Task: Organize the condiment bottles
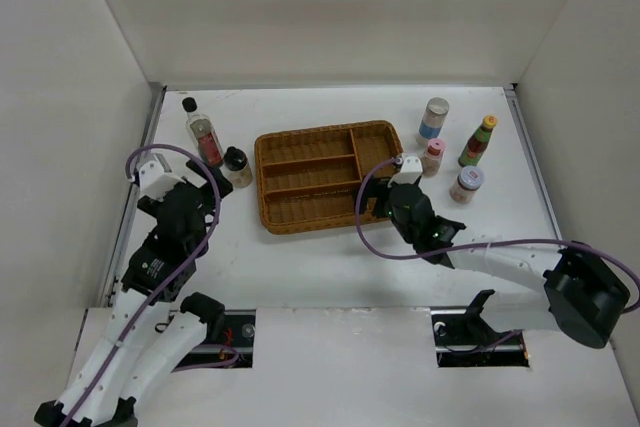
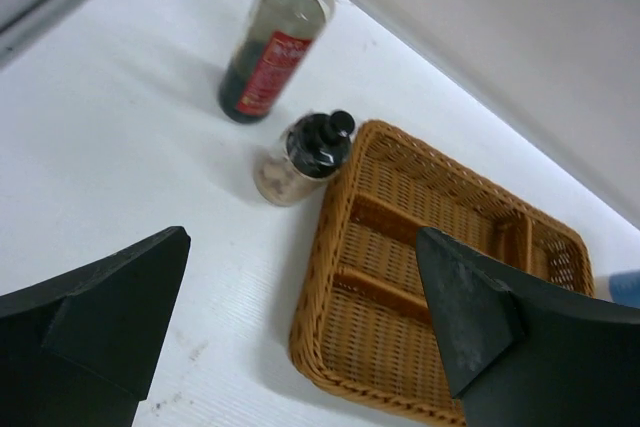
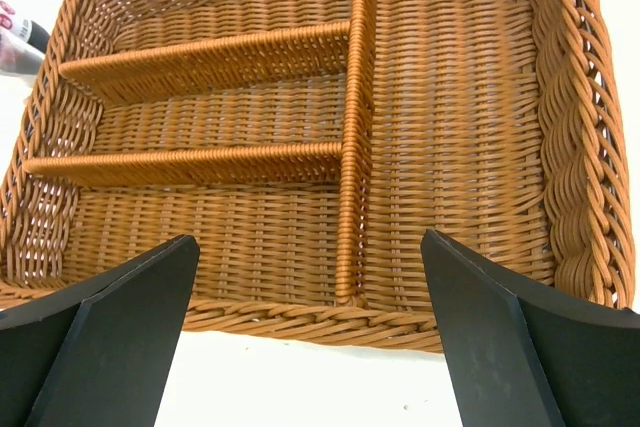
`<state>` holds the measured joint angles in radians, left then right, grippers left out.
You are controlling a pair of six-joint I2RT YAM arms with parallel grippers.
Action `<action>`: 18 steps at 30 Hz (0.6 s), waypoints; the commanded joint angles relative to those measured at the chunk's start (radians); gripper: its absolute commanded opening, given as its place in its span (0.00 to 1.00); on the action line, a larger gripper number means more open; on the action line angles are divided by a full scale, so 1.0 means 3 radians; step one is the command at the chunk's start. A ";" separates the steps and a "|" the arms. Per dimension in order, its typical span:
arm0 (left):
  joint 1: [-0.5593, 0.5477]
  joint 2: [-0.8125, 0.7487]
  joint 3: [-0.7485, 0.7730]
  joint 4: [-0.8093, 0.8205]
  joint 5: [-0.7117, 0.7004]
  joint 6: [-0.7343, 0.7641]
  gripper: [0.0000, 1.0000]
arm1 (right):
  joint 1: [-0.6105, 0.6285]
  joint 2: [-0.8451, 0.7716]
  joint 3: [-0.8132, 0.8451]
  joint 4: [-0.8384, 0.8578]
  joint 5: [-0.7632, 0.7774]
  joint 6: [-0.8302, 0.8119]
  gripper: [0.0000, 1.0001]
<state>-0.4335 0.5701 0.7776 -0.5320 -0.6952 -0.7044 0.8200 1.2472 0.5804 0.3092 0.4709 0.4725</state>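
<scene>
Tall bottle [image 2: 272, 47], cap out of frame

Tray [image 1: 262, 182] mid-counter [image 1: 320, 262]. Left of it: short bottle [image 1: 237, 167] just beside the rim, tall bottle [image 1: 205, 137] behind-left. Rt side: small bottle [image 1: 433, 157] by the rim, rear jar [image 1: 433, 119] behind it, slim bottle [image 1: 478, 142] farther rt, squat jar [image 1: 466, 185] in front of that.

No text, brand, number or sign is legible in any view. The tall clear black-capped bottle [image 2: 285, 7] carries a red label [image 2: 265, 75] with pale print, too blurred to read. The white-capped jar [image 1: 434, 107] carries a blue label [image 1: 431, 128]; any print on it is too small to resolve.
</scene>
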 commanded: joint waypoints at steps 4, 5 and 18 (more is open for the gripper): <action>0.0144 0.0109 0.0067 0.0299 -0.0515 0.0271 1.00 | 0.0030 -0.0199 -0.0012 0.0304 0.0036 -0.0025 1.00; 0.0164 0.0160 0.0057 0.0458 -0.0515 0.0373 1.00 | 0.0030 -0.0235 -0.0042 0.0355 0.0026 -0.0031 1.00; 0.0762 0.1621 0.1027 0.1375 -0.0050 0.1136 0.36 | 0.0030 -0.0410 -0.0196 0.0662 -0.0558 0.0164 0.11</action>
<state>-0.2287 1.0050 0.9535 -0.1642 -0.7654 -0.4145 0.8280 1.1446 0.4980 0.4816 0.3412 0.5049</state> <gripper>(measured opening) 0.389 0.104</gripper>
